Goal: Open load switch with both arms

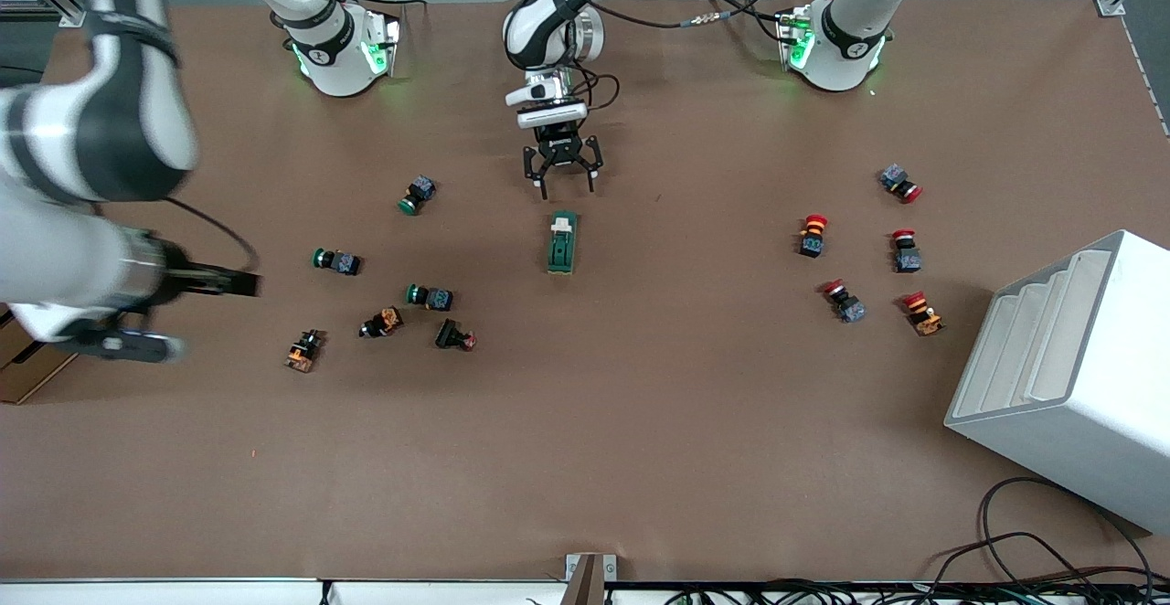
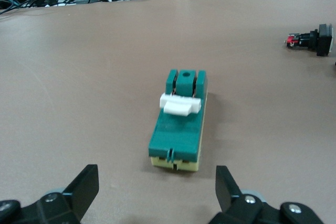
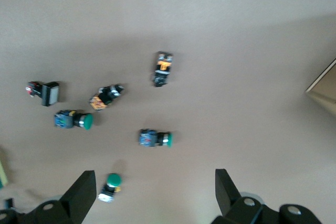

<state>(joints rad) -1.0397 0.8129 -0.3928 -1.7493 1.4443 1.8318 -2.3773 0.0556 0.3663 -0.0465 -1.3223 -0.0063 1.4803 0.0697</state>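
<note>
My left hand (image 1: 563, 175) spread wide and empty just above the table (image 1: 640, 422), load switch (image 1: 562, 242) lying just ahead of its fingertips, my right hand (image 3: 152, 195) open, empty, high over the green push buttons (image 3: 155, 138).

A brown table (image 1: 585, 459) carries a white stepped box (image 1: 1069, 376); black cables (image 1: 1033, 550) trail along its near edge.

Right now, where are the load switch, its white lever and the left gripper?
load switch (image 1: 562, 244): front view, on its green body.
white lever (image 2: 180, 104): left wrist view, on the bar's middle.
left gripper (image 1: 563, 186): front view, midway between its open fingertips.
</note>
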